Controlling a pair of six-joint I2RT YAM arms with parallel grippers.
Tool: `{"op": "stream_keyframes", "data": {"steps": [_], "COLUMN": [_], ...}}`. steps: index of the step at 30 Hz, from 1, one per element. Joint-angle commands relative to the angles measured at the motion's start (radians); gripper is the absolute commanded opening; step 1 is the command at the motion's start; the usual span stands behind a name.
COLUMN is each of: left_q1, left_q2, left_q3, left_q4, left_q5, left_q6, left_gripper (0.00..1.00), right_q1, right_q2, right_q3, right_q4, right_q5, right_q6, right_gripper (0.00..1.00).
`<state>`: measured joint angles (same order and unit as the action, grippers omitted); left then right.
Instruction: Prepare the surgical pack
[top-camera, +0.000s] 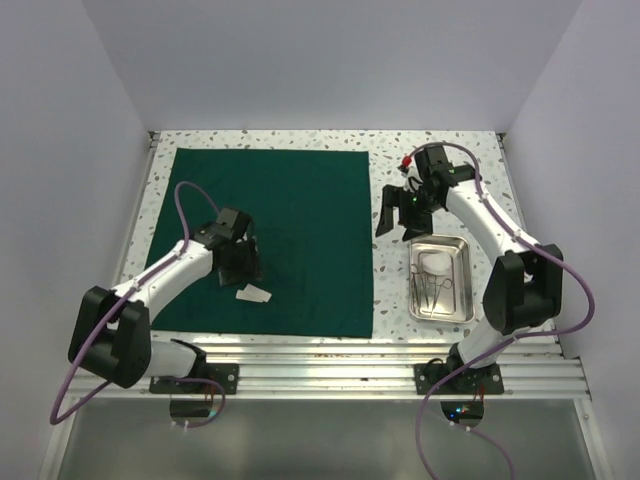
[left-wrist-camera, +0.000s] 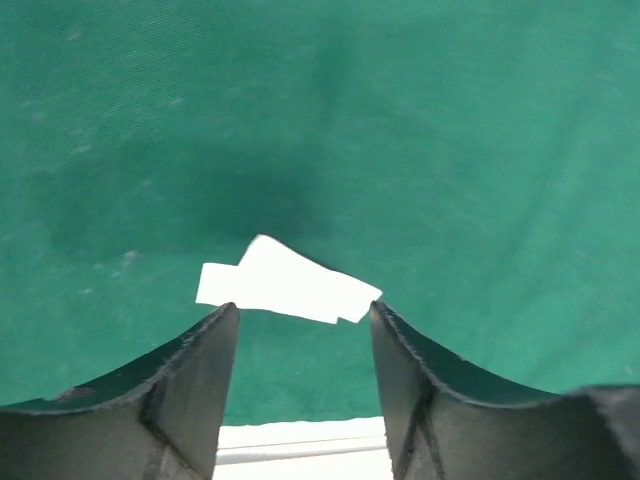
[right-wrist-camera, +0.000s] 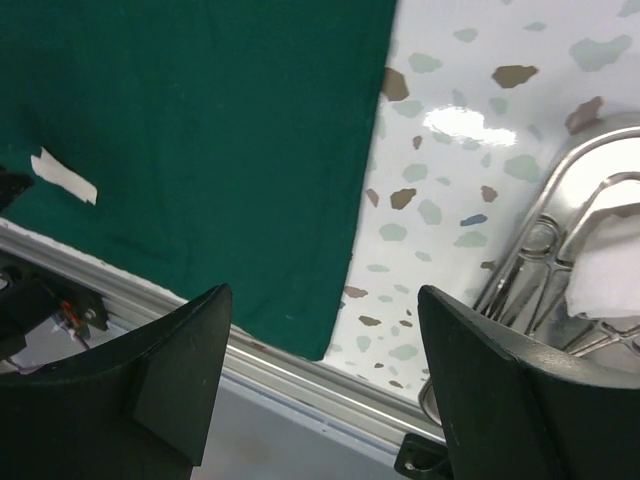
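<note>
Top external view: the dark green cloth (top-camera: 265, 240) lies spread flat as one large square on the speckled bench (top-camera: 390, 290), covering its left and middle part. The cloth's near edge runs along the aluminium rail (top-camera: 330, 357) at the front. Its left edge lies close to the bench's left border, and a narrow bare strip shows beyond its far edge. Its right edge is straight, and a band of bare bench separates it from the steel tray (top-camera: 466, 280). The tray sits at the right front, near the right arm's base, with its long side running away from the rail. Inside it the silvery instruments (top-camera: 432, 287) lie toward the near end and a white gauze pad (top-camera: 434, 262) toward the far end. Pale walls close the bench on the left, back and right.

A loose gauze piece (top-camera: 253, 294) lies on the front-left part of the cloth, just in front of the left hand (top-camera: 240, 262). The left wrist view shows that hand's fingers apart with nothing between them, low over the cloth. The gauze piece lies flat just beyond the fingertips, and the cloth's near edge shows below.

The right hand (top-camera: 405, 215) hovers over the bare band beyond the tray's far end, beside the cloth's right edge. Its fingers are spread wide and hold nothing. In the right wrist view the cloth edge, bare bench and tray rim all show beyond the gap.
</note>
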<state>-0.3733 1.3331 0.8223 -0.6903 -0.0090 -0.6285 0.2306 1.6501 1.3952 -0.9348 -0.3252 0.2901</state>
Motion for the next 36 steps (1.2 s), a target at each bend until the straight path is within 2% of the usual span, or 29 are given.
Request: {"op": "stream_keyframes", "data": {"steps": [1, 3, 6, 11, 19, 36], "left_q1": [0.011, 0.011, 0.011, 0.011, 0.011, 0.011], "left_q2": [0.047, 0.087, 0.147, 0.178, 0.178, 0.201], "left_q3": [0.026, 0.031, 0.047, 0.066, 0.057, 0.015], "left_q4": [-0.046, -0.019, 0.006, 0.023, -0.003, 0.002], "left_q5": [-0.115, -0.111, -0.088, -0.079, -0.082, -0.075], "left_q6": [-0.083, -0.073, -0.044, -0.007, -0.007, -0.007], "left_gripper": [0.56, 0.53, 0.42, 0.36, 0.31, 0.29], "right_q1": [0.044, 0.061, 0.069, 0.07, 0.07, 0.07], "right_q2": [0.008, 0.014, 0.02, 0.025, 0.027, 0.022], "right_q3": [0.004, 0.005, 0.008, 0.005, -0.005, -0.018], "right_q4": [0.022, 0.022, 0.022, 0.028, 0.042, 0.06], "right_q5": [-0.057, -0.063, -0.072, -0.087, -0.1, -0.118], "right_q6": [0.011, 0.011, 0.009, 0.006, 0.004, 0.007], "right_gripper": [0.79, 0.79, 0.79, 0.79, 0.79, 0.79]}}
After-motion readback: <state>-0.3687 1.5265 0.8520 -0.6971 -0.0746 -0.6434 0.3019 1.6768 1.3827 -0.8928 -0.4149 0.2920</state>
